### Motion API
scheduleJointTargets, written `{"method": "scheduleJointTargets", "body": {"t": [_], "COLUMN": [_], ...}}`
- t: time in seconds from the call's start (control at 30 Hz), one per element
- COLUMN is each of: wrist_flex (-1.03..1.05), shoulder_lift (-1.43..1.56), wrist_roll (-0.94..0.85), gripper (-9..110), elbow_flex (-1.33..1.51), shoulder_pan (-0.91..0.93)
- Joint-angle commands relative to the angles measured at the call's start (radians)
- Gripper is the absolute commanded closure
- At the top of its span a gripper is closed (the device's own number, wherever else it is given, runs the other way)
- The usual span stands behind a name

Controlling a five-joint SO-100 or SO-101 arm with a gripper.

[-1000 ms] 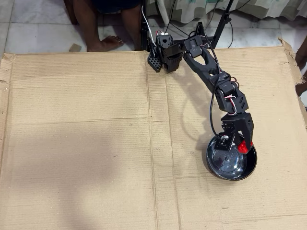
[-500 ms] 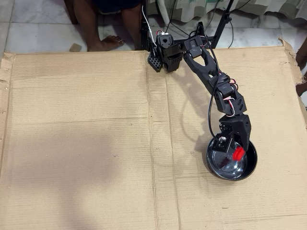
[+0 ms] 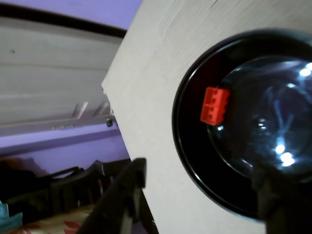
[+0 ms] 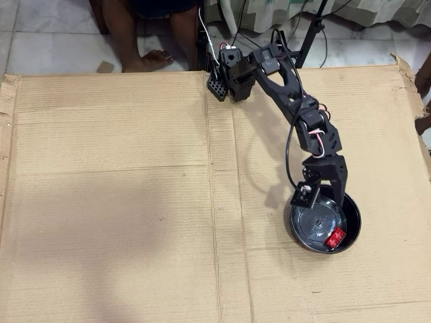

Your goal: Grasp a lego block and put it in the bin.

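My gripper (image 4: pixel 316 190) hangs over the bin's (image 4: pixel 351 235) 11 o'clock rim, jaws spread, empty. Lego block (image 4: pixel 335 237) lies inside the bin at 4 o'clock, overhead view.

In the overhead view the black arm (image 4: pixel 289 87) starts at its base at the far edge of the table (image 4: pixel 121 202), a little right of centre, and stretches toward the near right. The upper link runs right from the base, then the forearm angles down toward the near side, with red and white wiring showing at the wrist. The tool (image 4: pixel 316 195) hangs at the arm's near end, pointing downward. In the wrist view its two dark fingers (image 3: pixel 124 195) rise from the bottom edge, well apart, with nothing between them: the jaws stand spread.
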Motion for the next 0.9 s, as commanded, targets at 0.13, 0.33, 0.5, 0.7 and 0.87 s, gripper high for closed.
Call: {"method": "scheduleJointTargets", "body": {"t": [0.13, 0.33, 0.5, 0.7, 0.87], "wrist_flex": [0.06, 0.051, 0.051, 0.049, 0.049], "shoulder_lift": [0.282, 0.517, 0.704, 0.946, 1.167], "wrist_roll": [-0.006, -0.006, -0.006, -0.006, -0.006], "gripper": [77, 77, 77, 77, 77], "elbow_flex": [0.16, 0.426, 0.666, 0.913, 1.103], "shoulder_pan": [0.106, 0.21, 0.275, 0.318, 0.334]}}
